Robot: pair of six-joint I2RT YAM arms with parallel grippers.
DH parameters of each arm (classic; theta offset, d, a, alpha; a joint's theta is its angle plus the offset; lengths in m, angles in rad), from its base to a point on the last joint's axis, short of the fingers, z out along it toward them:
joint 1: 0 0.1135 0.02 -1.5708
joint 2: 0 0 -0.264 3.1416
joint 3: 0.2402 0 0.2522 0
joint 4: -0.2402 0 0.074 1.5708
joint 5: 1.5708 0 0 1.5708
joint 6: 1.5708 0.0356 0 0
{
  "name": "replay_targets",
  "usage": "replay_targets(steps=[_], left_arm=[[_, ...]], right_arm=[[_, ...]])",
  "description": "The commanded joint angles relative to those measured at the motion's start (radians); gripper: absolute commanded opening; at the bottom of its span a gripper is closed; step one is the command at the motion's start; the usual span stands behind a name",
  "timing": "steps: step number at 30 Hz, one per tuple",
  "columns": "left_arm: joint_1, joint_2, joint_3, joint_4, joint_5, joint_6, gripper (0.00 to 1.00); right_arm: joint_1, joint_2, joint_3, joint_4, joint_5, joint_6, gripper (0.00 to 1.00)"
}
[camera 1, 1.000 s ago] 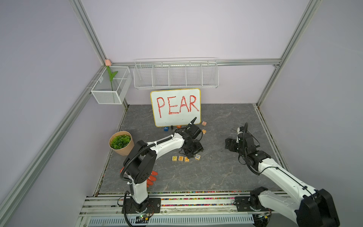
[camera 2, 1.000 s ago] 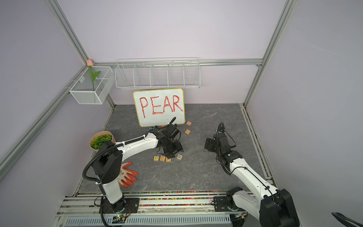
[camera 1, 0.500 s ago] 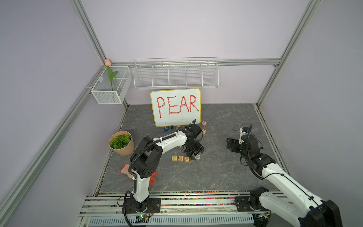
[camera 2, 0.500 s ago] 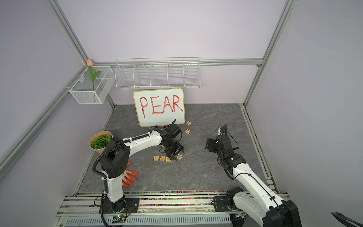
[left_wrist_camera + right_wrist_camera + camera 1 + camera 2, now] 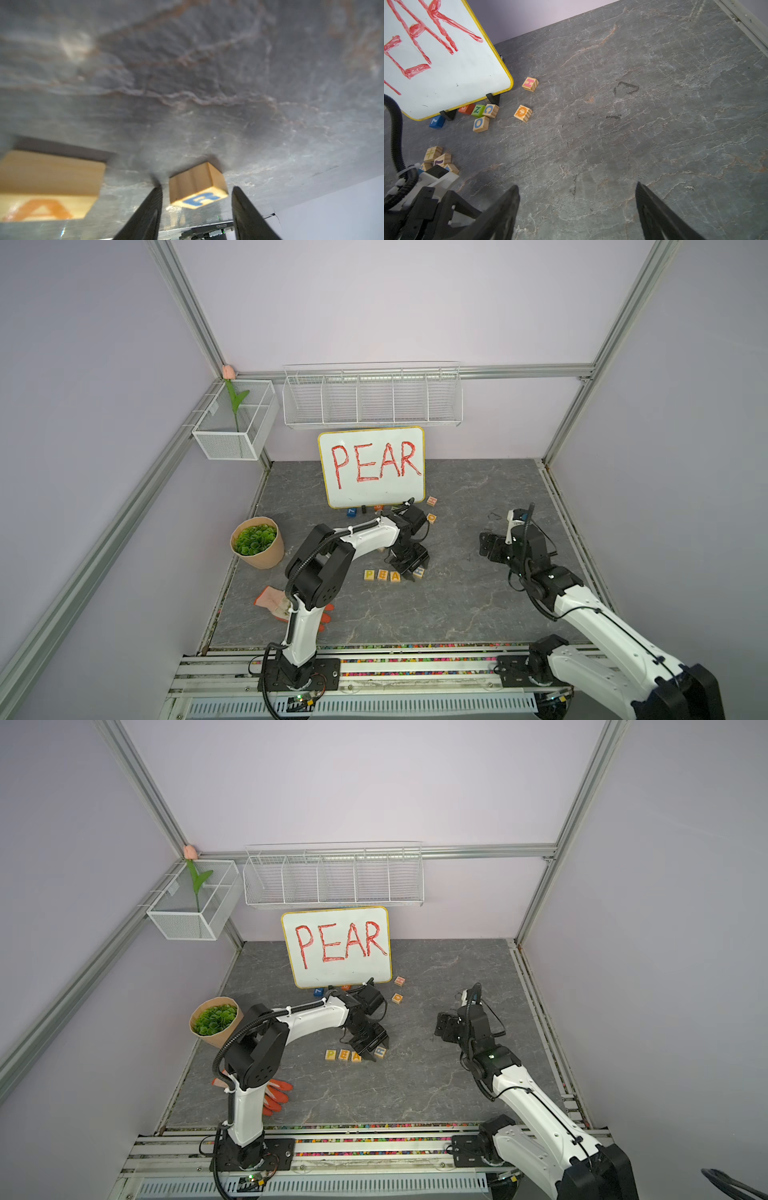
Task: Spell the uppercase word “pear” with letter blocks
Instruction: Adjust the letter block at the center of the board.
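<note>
— So, which step is this?

— The last letter, by my reading. In both top views the P block (image 5: 369, 575), E block (image 5: 382, 575) and A block (image 5: 395, 576) lie in a row on the grey table (image 5: 457, 605), in front of the whiteboard (image 5: 372, 466). The R block (image 5: 380, 1051) lies just beside A at the row's end.

— Is R held?

— Not from what I can see. In the left wrist view the left gripper (image 5: 196, 188) straddles it with jaws apart. There is a dark finger (image 5: 149, 207) on each side, and a sliver of table shows between pad and wood. One finger stands in the gap between A and R.

— And the other arm?

— The right gripper (image 5: 576, 186) hangs spread and empty, well apart from the row.

— How does R look?

— Light wood with a blue capital on its top face. It rests flat on the table but is turned askew to A, so its edges don't run parallel with its neighbour's.

— Then what does the next move call for?

— Squaring it, I'd say: pinch across the two flanked faces, twist it in line with A, and close the gap without nudging A. Because it is skewed, it could swivel if the pads meet it corner-first.
</note>
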Motion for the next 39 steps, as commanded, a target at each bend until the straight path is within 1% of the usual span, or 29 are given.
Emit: replay_targets(steps=[1,6,8,13,15,19,21,23,26,30,35,39], left_arm=[[0.003,0.028,0.027,0.000,0.004,-0.022,0.51],[0.003,0.047,0.038,-0.034,-0.004,0.021,0.45],[0.001,0.050,0.028,-0.041,-0.001,0.039,0.40],[0.001,0.062,0.061,-0.113,-0.044,0.139,0.36],[0.000,0.068,0.078,-0.140,-0.066,0.198,0.35],[-0.005,0.086,0.109,-0.207,-0.132,0.359,0.32],[-0.015,0.081,0.106,-0.213,-0.160,0.433,0.32],[-0.023,0.089,0.104,-0.214,-0.153,0.524,0.32],[-0.044,0.091,0.116,-0.262,-0.205,0.628,0.31],[-0.050,0.056,0.073,-0.266,-0.216,0.688,0.31],[-0.048,0.006,-0.021,-0.228,-0.223,0.715,0.32],[-0.048,-0.018,-0.054,-0.195,-0.243,0.726,0.32]], right_arm=[[-0.004,-0.011,-0.020,0.010,0.016,-0.009,0.89],[-0.005,-0.007,-0.020,0.010,0.023,-0.010,0.89],[-0.004,-0.005,-0.022,0.010,0.029,-0.010,0.89],[-0.004,0.012,-0.023,0.015,0.034,-0.010,0.89],[-0.005,0.021,-0.024,0.017,0.034,-0.012,0.89],[-0.004,0.042,-0.022,0.022,0.034,-0.012,0.89],[-0.004,0.054,-0.022,0.027,0.034,-0.012,0.89],[-0.004,0.070,-0.020,0.035,0.035,-0.015,0.89],[-0.004,0.102,-0.003,0.026,0.059,-0.030,0.89],[-0.004,0.123,0.026,-0.016,0.092,-0.041,0.89],[-0.004,0.125,0.041,-0.036,0.094,-0.037,0.89],[-0.005,0.137,0.061,-0.057,0.088,-0.025,0.89]])
